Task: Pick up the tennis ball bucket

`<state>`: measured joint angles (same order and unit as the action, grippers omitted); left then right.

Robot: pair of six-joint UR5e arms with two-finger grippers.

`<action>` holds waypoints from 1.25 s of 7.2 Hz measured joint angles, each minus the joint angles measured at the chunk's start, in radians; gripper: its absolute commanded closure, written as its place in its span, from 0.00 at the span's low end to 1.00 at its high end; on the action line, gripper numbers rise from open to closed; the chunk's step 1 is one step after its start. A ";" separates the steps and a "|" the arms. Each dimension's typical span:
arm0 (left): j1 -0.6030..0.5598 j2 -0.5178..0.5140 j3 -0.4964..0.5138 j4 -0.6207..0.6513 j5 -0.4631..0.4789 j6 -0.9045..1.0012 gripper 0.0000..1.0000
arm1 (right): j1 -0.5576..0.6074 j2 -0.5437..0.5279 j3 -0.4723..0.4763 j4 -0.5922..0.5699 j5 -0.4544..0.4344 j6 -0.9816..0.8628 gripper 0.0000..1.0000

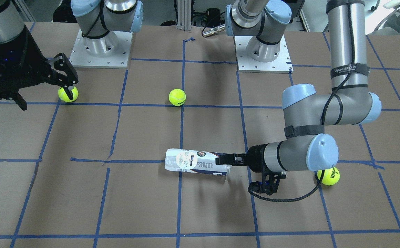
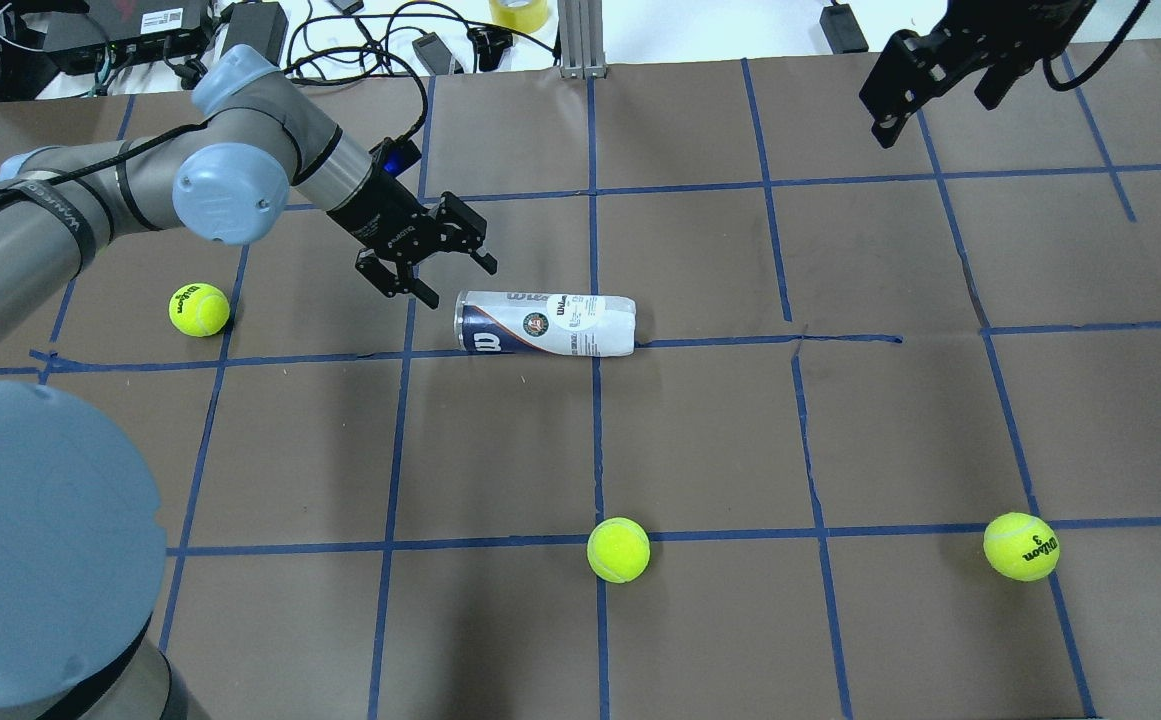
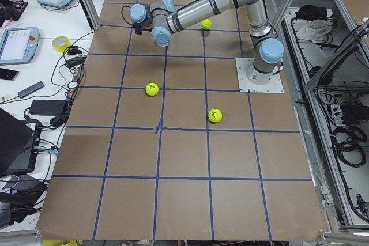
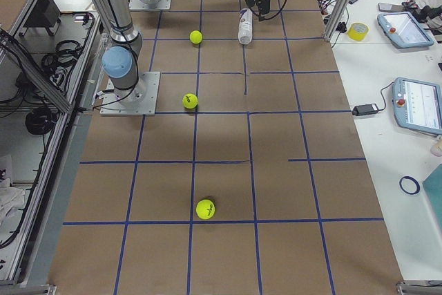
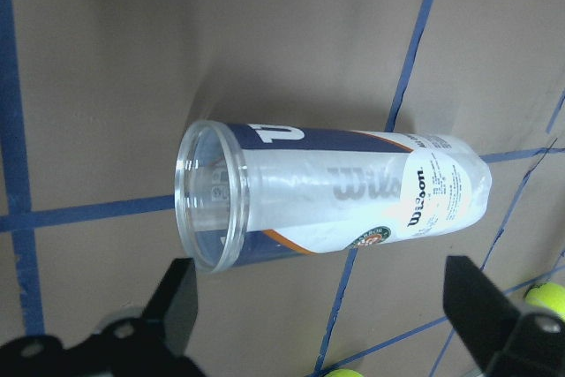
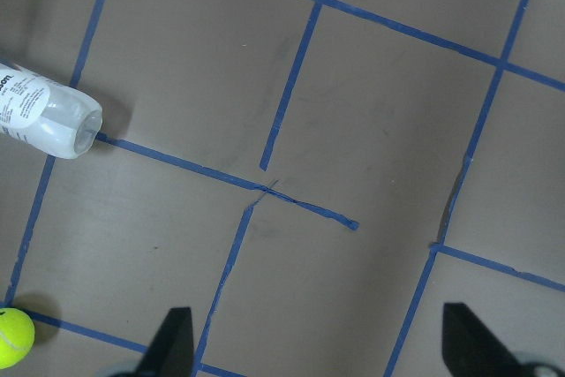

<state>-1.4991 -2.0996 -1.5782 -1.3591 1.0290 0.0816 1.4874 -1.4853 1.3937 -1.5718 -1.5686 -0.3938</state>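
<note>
The tennis ball bucket is a clear can with a white, navy and orange label. It lies on its side near the table's middle, and no ball shows inside it. My left gripper hovers open just beside its open rim, touching nothing. In the left wrist view the tennis ball bucket lies crosswise ahead of the wide-spread fingers. From the front, the left gripper sits at the right-hand end of the tennis ball bucket. My right gripper hangs open high over the table, far from the tennis ball bucket.
Three yellow-green tennis balls lie loose on the brown, blue-taped table: one near the left forearm, one at centre front, one at front right. Cables and devices line the far edge.
</note>
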 measured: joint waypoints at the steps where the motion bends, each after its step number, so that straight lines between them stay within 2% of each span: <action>1: 0.000 -0.014 -0.007 0.017 -0.002 0.031 0.00 | -0.018 -0.004 0.003 0.004 0.005 0.030 0.00; 2: -0.001 -0.021 -0.017 0.024 -0.015 0.050 0.28 | -0.024 -0.013 0.007 0.010 0.004 0.052 0.00; 3: -0.001 -0.023 -0.030 0.026 -0.043 0.053 0.77 | -0.025 -0.031 0.012 0.015 0.003 0.074 0.00; 4: -0.001 -0.023 -0.038 0.028 -0.068 0.048 1.00 | -0.018 -0.046 0.022 0.016 0.006 0.122 0.00; 6: -0.004 -0.007 -0.040 0.028 -0.100 0.014 1.00 | 0.051 -0.057 0.042 0.016 -0.003 0.236 0.00; 9: -0.017 0.051 -0.041 0.026 -0.145 -0.036 1.00 | 0.119 -0.060 0.055 0.017 -0.076 0.354 0.00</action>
<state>-1.5160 -2.0482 -1.6196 -1.3332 0.8835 0.0460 1.6069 -1.5454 1.4485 -1.5550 -1.6447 -0.0395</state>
